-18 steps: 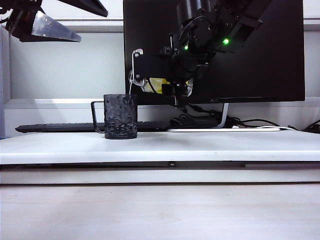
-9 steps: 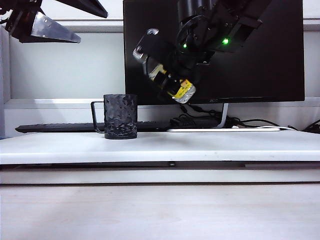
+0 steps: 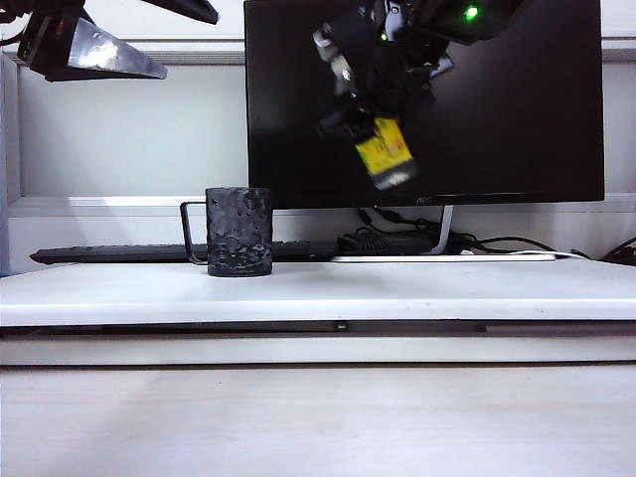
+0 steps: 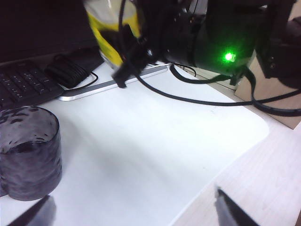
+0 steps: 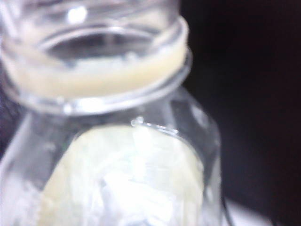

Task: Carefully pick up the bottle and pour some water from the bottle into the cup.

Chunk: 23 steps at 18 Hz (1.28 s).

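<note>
Up in front of the dark monitor (image 3: 517,109), the right arm reaches in from the upper right with its right gripper (image 3: 373,109) clamped around the bottle (image 3: 383,149), which hangs tilted, base down to the right, high above the white table (image 3: 397,288). The left gripper (image 3: 119,35) hovers at the far upper left, jaws spread wide. The cup (image 3: 239,232) stands upright on the table, below and left of the bottle.

The bottle (image 3: 383,149), clear plastic with a yellow label and an open, capless neck (image 5: 94,61), hangs tilted in the air in front of the dark monitor, up and to the right of the cup. The cup (image 3: 238,231), a black dimpled mug with a thin squared handle, stands upright on the white table, with dark liquid visible inside (image 4: 28,146).
</note>
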Tool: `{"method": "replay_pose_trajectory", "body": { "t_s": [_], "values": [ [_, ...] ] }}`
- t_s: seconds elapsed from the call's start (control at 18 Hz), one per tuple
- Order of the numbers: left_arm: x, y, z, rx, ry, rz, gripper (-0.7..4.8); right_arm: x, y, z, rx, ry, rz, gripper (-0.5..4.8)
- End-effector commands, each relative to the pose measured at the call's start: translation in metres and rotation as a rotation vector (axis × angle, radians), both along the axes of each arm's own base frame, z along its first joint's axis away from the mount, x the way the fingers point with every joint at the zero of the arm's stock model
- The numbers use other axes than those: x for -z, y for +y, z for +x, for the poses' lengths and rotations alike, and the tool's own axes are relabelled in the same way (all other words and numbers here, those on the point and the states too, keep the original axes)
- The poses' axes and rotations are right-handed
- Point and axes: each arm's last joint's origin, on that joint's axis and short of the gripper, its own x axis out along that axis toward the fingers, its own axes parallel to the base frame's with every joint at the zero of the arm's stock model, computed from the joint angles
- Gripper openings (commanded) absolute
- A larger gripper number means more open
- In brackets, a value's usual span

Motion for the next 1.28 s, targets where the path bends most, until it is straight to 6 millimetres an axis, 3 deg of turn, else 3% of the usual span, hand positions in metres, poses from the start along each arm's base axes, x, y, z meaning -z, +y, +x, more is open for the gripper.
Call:
{"method": "replay_pose_trajectory", "body": {
  "t_s": [0.06, 0.22, 0.5, 1.11, 1.28],
  "values": [
    [-0.003, 0.0, 0.0, 0.0, -0.027, -0.01, 4.79, 0.001, -0.009, -0.001, 0.074, 0.083, 0.103, 2.11],
    [-0.003, 0.0, 0.0, 0.002, -0.027, -0.01, 4.79, 0.011, -0.022, 0.003, 0.147, 0.156, 0.261, 2.1],
    [-0.003, 0.0, 0.0, 0.003, -0.027, -0.011, 4.79, 0.04, -0.026, -0.004, 0.203, 0.235, 0.387, 2.1],
    [-0.001, -0.001, -0.001, 0.036, 0.005, -0.006, 4.79, 0.091, -0.036, -0.023, 0.256, 0.322, 0.438, 2.09],
    [-0.001, -0.001, -0.001, 0.037, 0.006, -0.007, 4.79, 0.094, -0.036, -0.024, 0.238, 0.338, 0.439, 2.1]
  ]
}}
